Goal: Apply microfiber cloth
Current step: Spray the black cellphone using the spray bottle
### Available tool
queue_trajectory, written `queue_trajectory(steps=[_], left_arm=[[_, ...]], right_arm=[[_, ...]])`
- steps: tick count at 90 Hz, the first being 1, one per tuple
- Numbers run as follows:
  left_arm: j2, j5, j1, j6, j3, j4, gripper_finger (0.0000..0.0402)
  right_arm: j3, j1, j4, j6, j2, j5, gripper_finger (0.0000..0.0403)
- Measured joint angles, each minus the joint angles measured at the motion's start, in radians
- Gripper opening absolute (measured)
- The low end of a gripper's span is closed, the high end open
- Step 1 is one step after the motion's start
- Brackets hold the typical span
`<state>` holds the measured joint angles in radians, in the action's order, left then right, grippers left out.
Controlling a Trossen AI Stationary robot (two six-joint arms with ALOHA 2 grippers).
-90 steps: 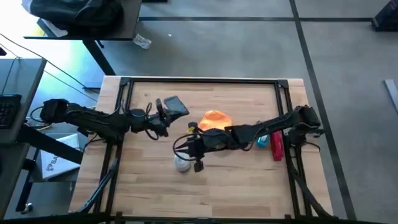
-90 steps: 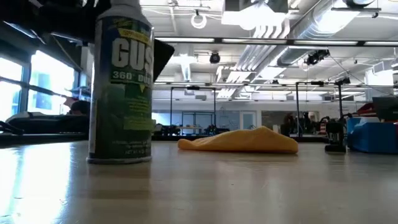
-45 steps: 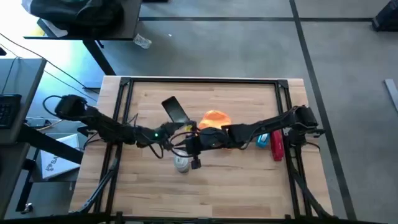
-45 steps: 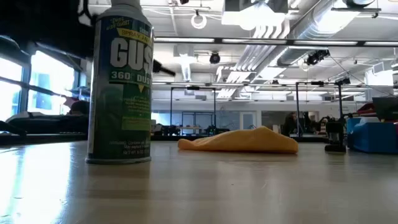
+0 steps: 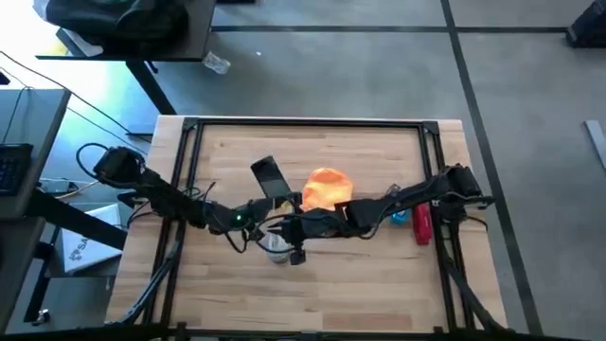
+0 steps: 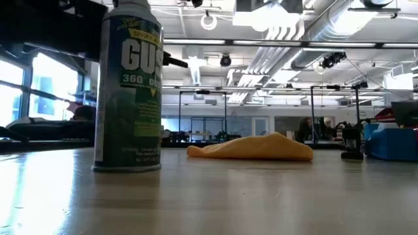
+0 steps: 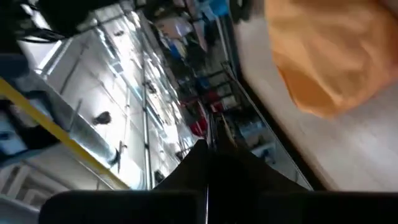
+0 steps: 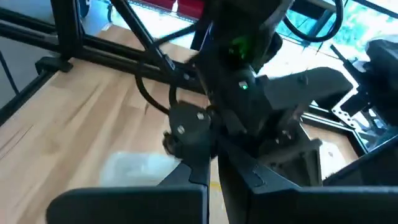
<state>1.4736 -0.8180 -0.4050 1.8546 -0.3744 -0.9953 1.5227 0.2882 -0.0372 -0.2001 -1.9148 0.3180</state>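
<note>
Cloth-wise, the microfiber cloth [image 5: 328, 186] is lying mid-table, at 2 o'clock from the spray can [image 5: 276, 245]. Left gripper [image 5: 275, 201] is clamping the phone [image 5: 270, 177]; right gripper [image 5: 284, 230] is pinched empty beside the can.

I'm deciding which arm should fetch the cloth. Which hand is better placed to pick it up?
Probably the left. Its hand sits just beside the orange cloth, which fills its wrist view, though it seems to carry the phone. The right hand is over the spray can.

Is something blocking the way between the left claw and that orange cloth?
Nothing visible does: from the left gripper, only bare wooden tabletop leads to the bright orange fabric cloth; the right arm reaches in alongside.
</note>
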Motion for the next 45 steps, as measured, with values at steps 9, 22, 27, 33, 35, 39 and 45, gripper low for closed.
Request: queue_trajectory(steps=[9,22,27,33,35,39,45], left_arm=[[0.0,0.005,-0.029,-0.002,0.0,-0.002,0.0013],[0.001,-0.005,-0.054,0.009,0.0,-0.003,0.0013],[0.0,-0.003,-0.071,0.009,-0.001,-0.007,0.0012],[0.0,-0.005,-0.093,0.01,-0.001,-0.005,0.0012],[0.0,-0.005,-0.1,0.013,-0.001,-0.005,0.0012],[0.0,-0.005,-0.111,0.014,-0.001,-0.007,0.0012],[0.0,-0.01,-0.122,0.013,-0.001,-0.014,0.0012]], right_arm=[[0.0,0.002,0.006,-0.016,0.02,0.005,0.0],[0.001,0.002,0.018,-0.023,0.039,-0.015,0.0],[0.0,0.0,0.009,-0.018,0.038,-0.042,0.0],[0.0,-0.004,0.005,-0.014,0.038,-0.071,0.0],[0.0,-0.007,0.006,-0.013,0.036,-0.079,0.0],[0.0,-0.012,0.008,-0.01,0.034,-0.094,0.0],[0.0,-0.019,-0.006,-0.012,0.03,-0.115,0.0]])
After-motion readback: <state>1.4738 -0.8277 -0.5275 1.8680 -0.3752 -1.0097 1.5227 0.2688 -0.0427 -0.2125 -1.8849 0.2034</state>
